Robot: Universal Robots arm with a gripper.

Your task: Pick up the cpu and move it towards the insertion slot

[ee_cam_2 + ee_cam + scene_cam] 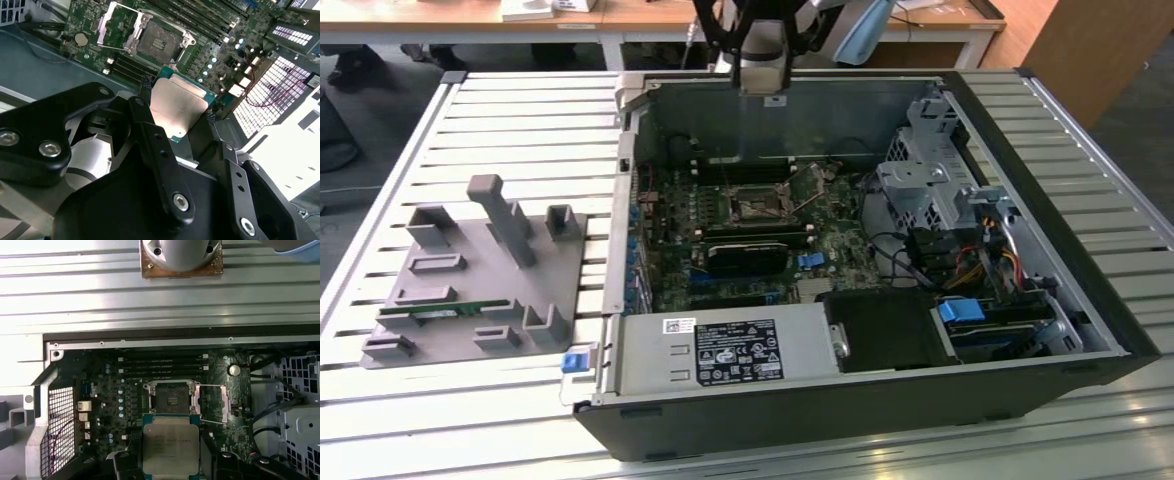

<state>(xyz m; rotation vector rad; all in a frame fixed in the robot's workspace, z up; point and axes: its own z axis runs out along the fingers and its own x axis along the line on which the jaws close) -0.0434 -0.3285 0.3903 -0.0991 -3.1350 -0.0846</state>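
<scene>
Your tool is clenched on the cpu by its edges above the slot — it's light, stiff, fragile underneath — grip only the rim.

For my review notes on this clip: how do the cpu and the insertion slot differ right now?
The cpu has a pale, shiny metal top; the insertion slot is a dark recess inside a silver frame. The cpu is held in the gripper, above the board; the insertion slot sits fixed on the motherboard, its metal cover swung open to one side, and it is empty. Both are square and close in size.
</scene>
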